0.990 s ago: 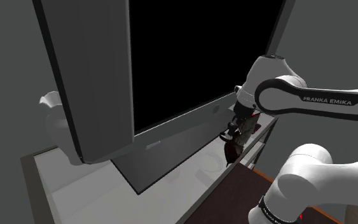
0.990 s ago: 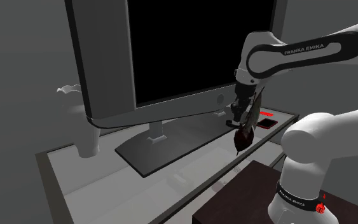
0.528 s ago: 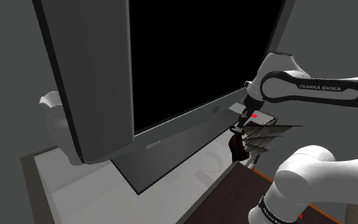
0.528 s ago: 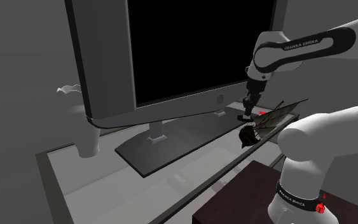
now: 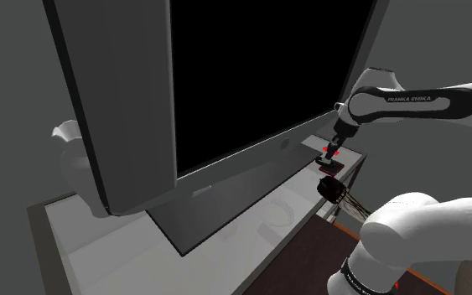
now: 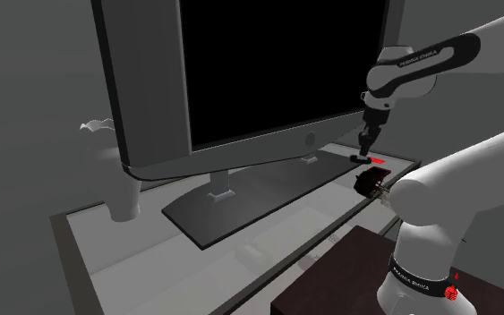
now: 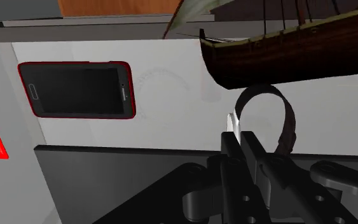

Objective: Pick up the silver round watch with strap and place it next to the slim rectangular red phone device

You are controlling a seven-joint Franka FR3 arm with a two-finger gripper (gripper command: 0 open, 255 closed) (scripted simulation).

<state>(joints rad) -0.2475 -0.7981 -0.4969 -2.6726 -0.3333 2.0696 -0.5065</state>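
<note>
Phone: slim rectangular red-edged phone (image 7: 75, 89), lying flat, right of centre in the shoulder view.
Watch: round silver watch on a dark strap (image 7: 289, 126), clamped in my black gripper (image 7: 240, 139), near the phone.
Advice: I'd lower softly, keeping clear of the dark model ship (image 7: 292, 48).
</note>
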